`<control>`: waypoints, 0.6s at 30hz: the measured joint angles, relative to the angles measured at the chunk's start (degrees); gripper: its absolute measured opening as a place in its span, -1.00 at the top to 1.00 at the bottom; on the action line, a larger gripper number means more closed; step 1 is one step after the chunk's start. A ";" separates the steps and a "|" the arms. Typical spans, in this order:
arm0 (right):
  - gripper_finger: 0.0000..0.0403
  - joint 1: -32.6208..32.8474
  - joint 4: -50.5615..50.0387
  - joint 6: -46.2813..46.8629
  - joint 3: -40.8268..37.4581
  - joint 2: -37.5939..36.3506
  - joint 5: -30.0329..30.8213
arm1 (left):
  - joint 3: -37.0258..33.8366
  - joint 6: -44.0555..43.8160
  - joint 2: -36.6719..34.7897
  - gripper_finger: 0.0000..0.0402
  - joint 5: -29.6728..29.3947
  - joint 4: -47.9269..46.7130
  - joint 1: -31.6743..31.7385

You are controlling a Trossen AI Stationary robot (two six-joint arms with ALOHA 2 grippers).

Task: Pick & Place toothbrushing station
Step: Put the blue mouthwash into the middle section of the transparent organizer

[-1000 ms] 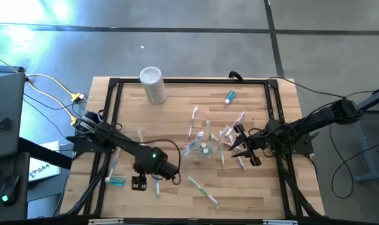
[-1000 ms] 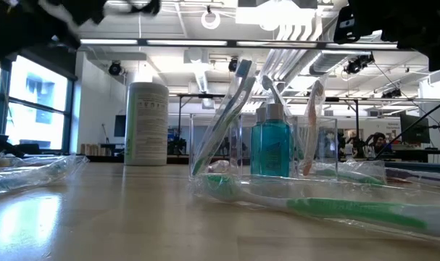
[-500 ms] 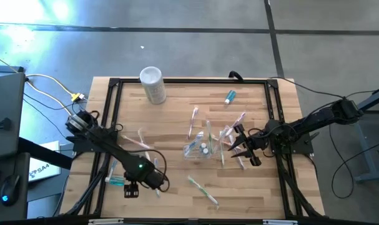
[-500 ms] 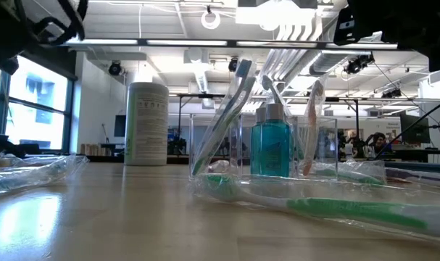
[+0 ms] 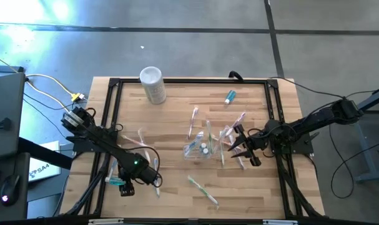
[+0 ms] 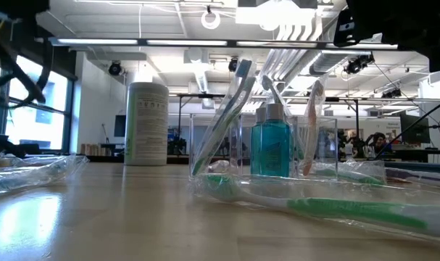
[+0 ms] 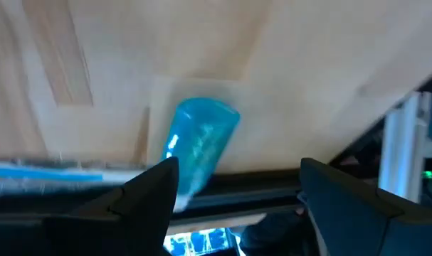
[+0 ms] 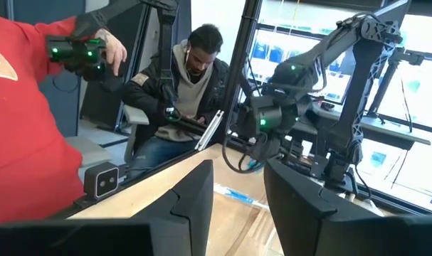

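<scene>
My left pincer [image 5: 125, 190] hangs low over the near-left corner of the surface [image 5: 177, 119], its fingers [image 7: 148, 192] spread wide with nothing between them; through its wrist camera I see a teal bottle lying on the wood just ahead of the fingertips, with a wrapped toothbrush [image 7: 52, 174] beside it. From above, that bottle [image 5: 116, 182] sits at the surface's left edge, right next to the pincer. My right pincer [image 5: 242, 148] waits at the right-centre, fingers only partly apart and holding nothing that I can make out, just beside the clear plastic cup [image 5: 203, 147]. The cup [image 6: 263, 147] stands upright near the middle with several toothbrushes [image 6: 227, 109] leaning in it and two small teal bottles inside. More wrapped toothbrushes lie loose around it, one green-handled [image 6: 350, 210] in front. Another teal bottle [image 5: 230, 96] lies toward the far right, and a white cylinder [image 5: 152, 84] stands at the far left.
</scene>
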 joint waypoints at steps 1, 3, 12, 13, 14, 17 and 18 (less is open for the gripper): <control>0.41 0.00 0.00 0.00 0.00 0.00 0.00 | -0.95 0.04 0.00 -0.43 -0.22 0.98 0.01; 0.41 0.00 0.00 0.00 0.00 0.00 0.00 | -2.60 -0.50 0.00 -0.43 -0.79 1.88 -0.04; 0.41 0.00 -0.02 0.02 0.00 0.00 0.00 | -8.16 -3.39 -0.02 -0.43 -2.74 5.53 -0.05; 0.41 0.01 -0.02 0.02 0.00 0.00 0.00 | -8.82 -3.80 0.00 -0.43 -2.84 6.09 0.01; 0.41 0.02 -0.02 0.02 0.00 0.00 -0.02 | -9.46 -3.94 0.00 -0.43 -2.66 6.75 0.02; 0.41 0.00 -0.05 0.53 0.00 0.00 0.00 | -11.22 -4.42 -0.24 -0.43 -1.65 9.09 0.05; 0.41 0.01 -0.04 1.03 0.00 0.00 0.00 | -11.65 -4.46 -0.28 -0.43 -1.37 9.59 0.12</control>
